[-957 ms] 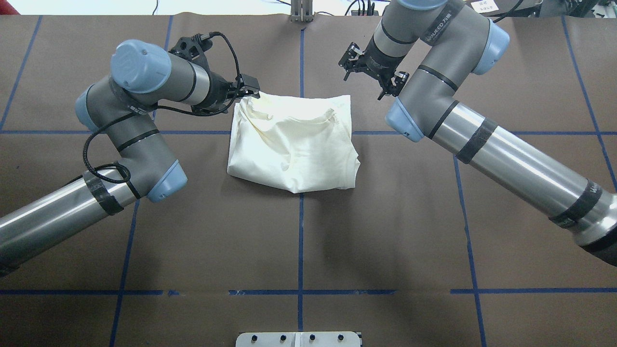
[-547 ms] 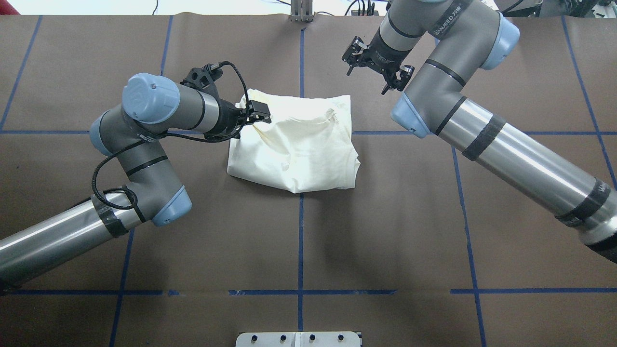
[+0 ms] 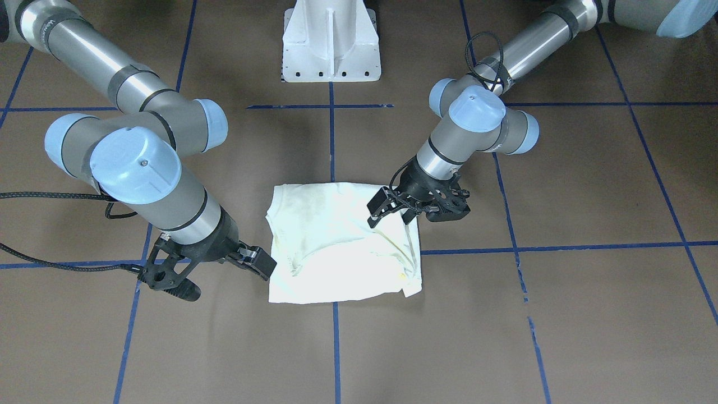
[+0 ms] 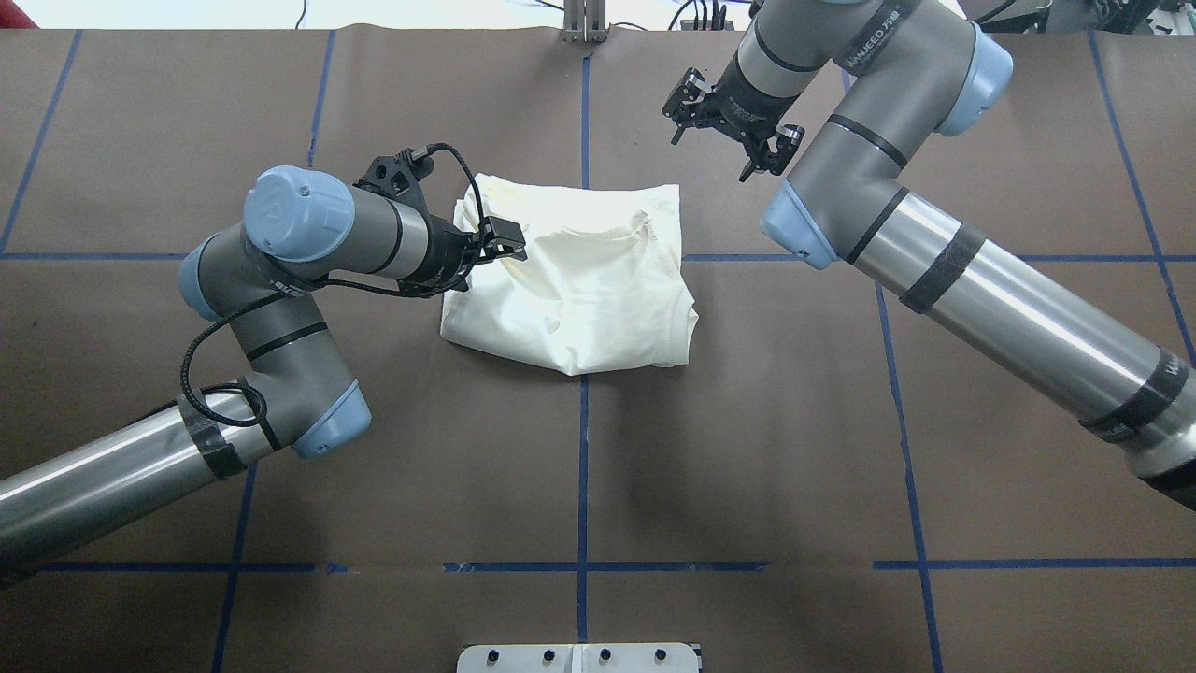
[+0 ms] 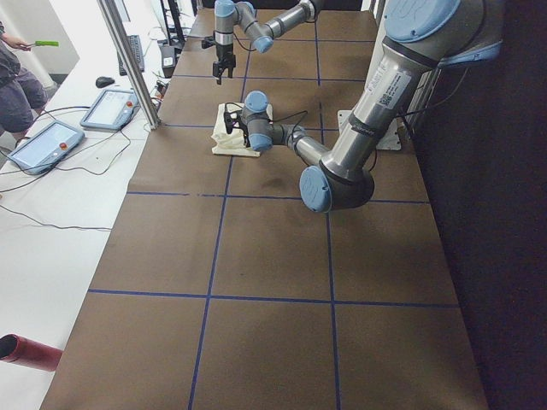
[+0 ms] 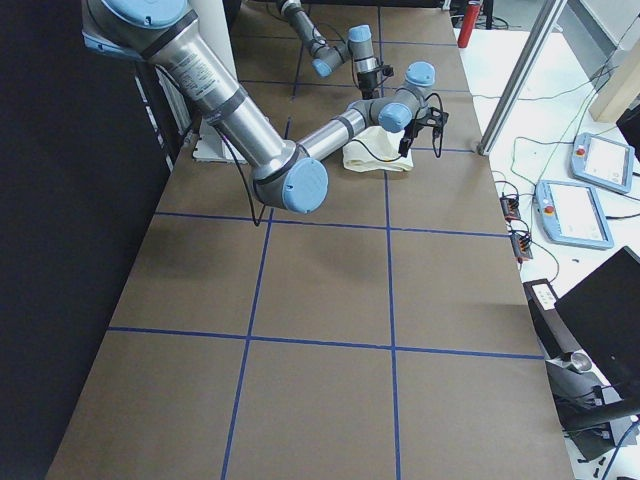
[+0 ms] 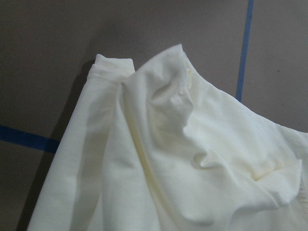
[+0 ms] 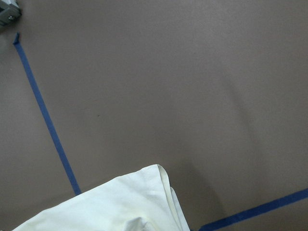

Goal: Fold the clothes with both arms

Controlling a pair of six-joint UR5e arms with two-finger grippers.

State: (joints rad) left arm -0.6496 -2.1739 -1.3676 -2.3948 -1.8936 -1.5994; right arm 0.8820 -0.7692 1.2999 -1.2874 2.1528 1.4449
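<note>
Shirt (image 4: 579,280) print hidden, plain side up | left claw (image 4: 505,241) over its edge, right claw (image 4: 724,126) apart | both spread wide

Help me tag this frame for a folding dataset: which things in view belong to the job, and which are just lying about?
Part of the job:
cream shirt, lying folded
left gripper, over the shirt
right gripper, beside the shirt
table under the shirt

Just lying about:
white pedestal base
control tablets on the side bench
red cylinder beside the table
</note>
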